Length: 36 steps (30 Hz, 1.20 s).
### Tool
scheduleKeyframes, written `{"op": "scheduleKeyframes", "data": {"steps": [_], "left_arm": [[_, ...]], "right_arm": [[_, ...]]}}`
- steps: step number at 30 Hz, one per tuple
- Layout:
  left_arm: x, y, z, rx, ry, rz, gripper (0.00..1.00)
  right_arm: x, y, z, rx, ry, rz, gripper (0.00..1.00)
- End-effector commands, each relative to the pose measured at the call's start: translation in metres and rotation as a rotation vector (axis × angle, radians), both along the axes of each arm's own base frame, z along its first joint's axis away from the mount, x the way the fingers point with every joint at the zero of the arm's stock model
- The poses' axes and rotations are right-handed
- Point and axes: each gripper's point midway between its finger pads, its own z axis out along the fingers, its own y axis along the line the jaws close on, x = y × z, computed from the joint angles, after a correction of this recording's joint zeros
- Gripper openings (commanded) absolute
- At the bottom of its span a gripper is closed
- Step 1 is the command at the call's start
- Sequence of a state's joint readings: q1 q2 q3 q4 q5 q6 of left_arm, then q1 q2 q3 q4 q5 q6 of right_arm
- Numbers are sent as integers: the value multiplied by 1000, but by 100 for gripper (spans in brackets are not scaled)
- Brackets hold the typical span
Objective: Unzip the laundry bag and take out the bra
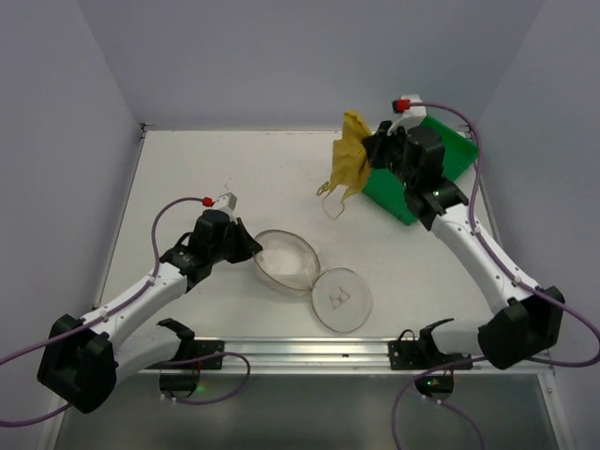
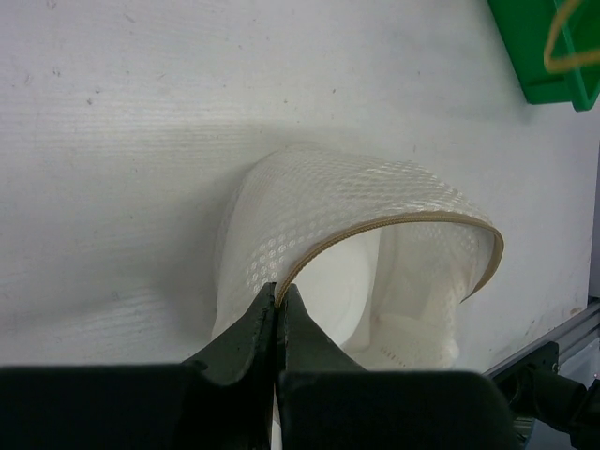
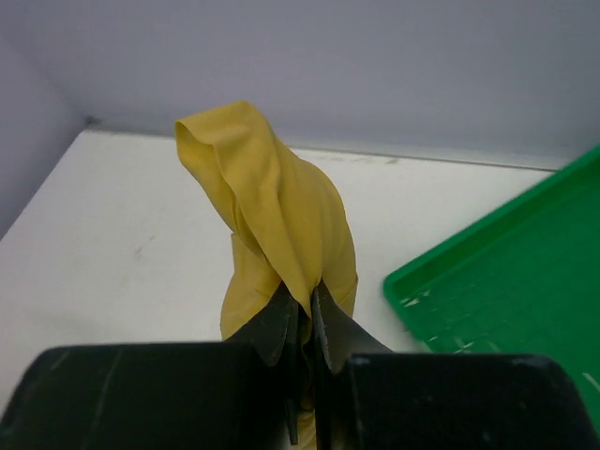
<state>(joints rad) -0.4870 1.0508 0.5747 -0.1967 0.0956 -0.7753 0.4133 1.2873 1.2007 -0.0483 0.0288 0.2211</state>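
**BRA OUT, BAG LEFT OPEN**

Seen from above: lies unzipped just toward 6 o'clock of the middle of the table (image 1: 225, 178), the bag (image 1: 286, 261), mouth gaping, nothing but white mesh showing inside. Rests flat at the bag's 5 o'clock, touching it, the round lid (image 1: 342, 298), black drawing face up.

Grips the bag at its 9 o'clock side with the left gripper (image 1: 249, 249), jaws closed tight. Confirmed from the left wrist: pinched between the black tips, the tan-trimmed rim (image 2: 394, 223), with the mesh wall curving up and away beyond it.

Hangs at 1 o'clock on the table, well apart from the bag, the bra (image 1: 352, 159), mustard-yellow and bunched into loose folds. Clamps it with the right gripper (image 1: 377, 148), jaws shut on the fabric, as the right wrist view shows plainly. Dangles below the bundle toward 6 o'clock, a thin strap (image 1: 333, 199) in a loop; cannot tell whether touching the table or clear of it.

Sits at 2 o'clock, just beside the bra on its 3 o'clock side, the green tray (image 1: 450, 155), partly covered by the right arm.
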Motion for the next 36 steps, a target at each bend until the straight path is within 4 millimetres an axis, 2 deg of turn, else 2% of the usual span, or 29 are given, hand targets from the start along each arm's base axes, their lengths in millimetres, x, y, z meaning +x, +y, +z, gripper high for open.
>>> {"op": "scheduleKeyframes", "data": {"steps": [1,2,3,4,6,7,9,10,11,13,14,15,16,17,18,19,20,21,22,24,25,26,27,29,31,33,34,35,36], "left_arm": [[3,3,4,-10,-20,30,0],[3,2,4,-12,-21,27,0],[2,2,4,-11,-20,27,0],[2,2,5,-13,-22,26,0],[1,2,7,-13,-24,23,0],[1,3,7,-10,-28,24,0],[2,4,8,-4,-29,27,0],[3,4,7,1,-27,26,0],[4,3,9,0,-30,25,0],[6,3,9,8,-28,25,0],[7,3,9,10,-26,22,0],[7,2,9,12,-27,20,0],[8,3,8,15,-24,20,0],[8,1,9,14,-23,14,0],[8,1,9,12,-24,12,0],[9,0,10,9,-28,12,0],[9,0,10,10,-28,13,0],[9,1,10,11,-29,14,0],[9,1,9,15,-24,15,0],[10,2,8,21,-22,20,0],[10,3,7,22,-20,23,0],[10,2,7,21,-20,22,0],[10,2,7,19,-21,21,0],[11,1,9,15,-27,20,0],[12,2,11,19,-38,23,0],[13,3,15,20,-51,26,0],[15,3,17,17,-60,26,0],[16,1,20,11,-69,23,0],[17,1,22,11,-76,21,0]], "right_arm": [[59,-81,-1,27,47,-301,0],[70,-94,-4,41,62,-343,0],[89,-107,-25,25,108,-397,0],[104,-130,-15,40,96,-452,0],[134,-155,-24,47,120,-527,0],[142,-177,-32,37,147,-576,0],[160,-197,-46,28,180,-633,0],[175,-207,-61,16,214,-660,0],[181,-228,-70,15,233,-701,0],[197,-249,-94,-3,286,-751,0],[202,-256,-102,-13,302,-766,0],[210,-261,-95,-11,287,-783,0],[214,-268,-131,-39,365,-795,0],[216,-273,-140,-51,385,-814,0],[222,-281,-136,-49,376,-837,0],[221,-284,-148,-64,410,-845,0],[225,-283,-171,-70,452,-827,0],[229,-282,-172,-61,453,-814,1],[230,-280,-179,-58,466,-798,11],[235,-262,-187,-35,482,-688,22],[236,-257,-185,-26,477,-664,33],[235,-253,-183,-16,474,-643,39],[234,-244,-164,9,447,-601,44],[227,-235,-153,18,429,-570,58],[214,-220,-114,19,362,-525,69],[200,-198,-96,-8,337,-471,73],[188,-188,-62,-19,280,-436,76],[180,-179,-52,-29,270,-426,77],[170,-152,-52,-50,279,-382,78]]}}
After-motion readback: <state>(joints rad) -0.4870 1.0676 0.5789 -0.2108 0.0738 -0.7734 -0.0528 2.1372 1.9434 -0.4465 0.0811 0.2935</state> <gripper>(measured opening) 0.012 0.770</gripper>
